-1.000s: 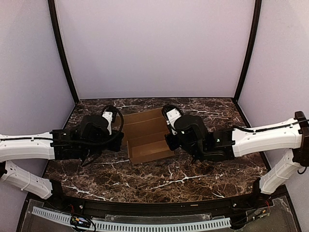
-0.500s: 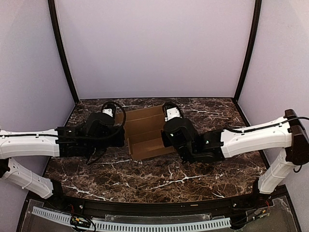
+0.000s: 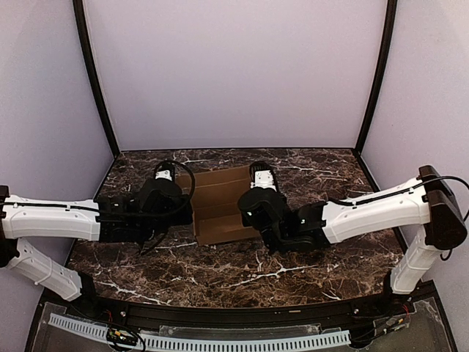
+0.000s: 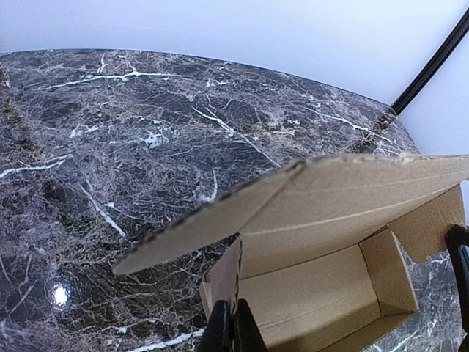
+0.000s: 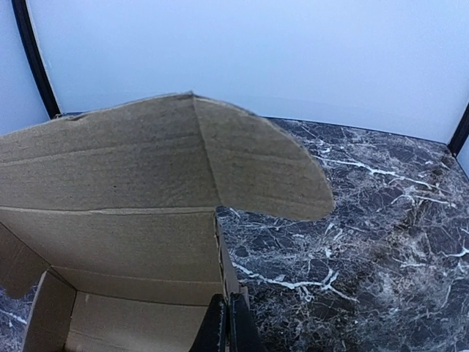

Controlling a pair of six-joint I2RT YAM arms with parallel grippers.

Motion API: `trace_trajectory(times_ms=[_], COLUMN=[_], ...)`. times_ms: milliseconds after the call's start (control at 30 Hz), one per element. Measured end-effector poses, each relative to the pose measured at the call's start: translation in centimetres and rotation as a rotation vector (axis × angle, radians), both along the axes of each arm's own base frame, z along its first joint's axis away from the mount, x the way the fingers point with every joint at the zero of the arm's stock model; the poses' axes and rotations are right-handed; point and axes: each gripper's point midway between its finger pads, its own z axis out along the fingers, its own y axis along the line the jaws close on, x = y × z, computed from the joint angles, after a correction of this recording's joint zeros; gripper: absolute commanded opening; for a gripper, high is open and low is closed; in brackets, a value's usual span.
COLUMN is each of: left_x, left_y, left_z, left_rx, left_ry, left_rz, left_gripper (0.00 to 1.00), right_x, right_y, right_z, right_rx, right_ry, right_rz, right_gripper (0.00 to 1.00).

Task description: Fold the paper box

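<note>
Dark marble-pattern tabletop (image 3: pixel 220 275) w/ tan-brown cardboard paper box (image 3: pixel 218 205) sitting mid-table toward the back wall, btwn the two arms. Box tray is formed and open on top. Lid panel (image 4: pixel 352 191) is raised on the far side, w/ a rounded side flap (image 5: pixel 264 176) sticking out past the right end. L gripper (image 4: pixel 229 326): jaws nearly together, clamped on the box's thin left end wall. R gripper (image 5: pixel 226 321): jaws likewise pinched tight on the right end wall, only cardboard btwn the fingers.

Pale lilac walls (image 3: pixel 234 73) and black corner posts (image 3: pixel 94 81) enclose a marble table (image 3: pixel 242 277).
</note>
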Motion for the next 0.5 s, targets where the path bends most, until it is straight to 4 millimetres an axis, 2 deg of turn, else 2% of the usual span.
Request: trace_trajectory(times_ms=[333,500], left_x=[-0.6,-0.6], left_y=[-0.3,-0.6], left_z=[-5.1,-6.1], left_rx=[0.025,0.001], left_ry=[0.027,0.024], left_rz=[0.006,0.016], left_gripper=[0.01,0.01], right_x=[-0.6,-0.9], right_y=[-0.4,-0.8], right_z=[-5.6,-7.3], right_rx=[0.027,0.051], right_ry=[0.083,0.108], right_rz=[-0.069,-0.094], right_gripper=[0.00,0.00])
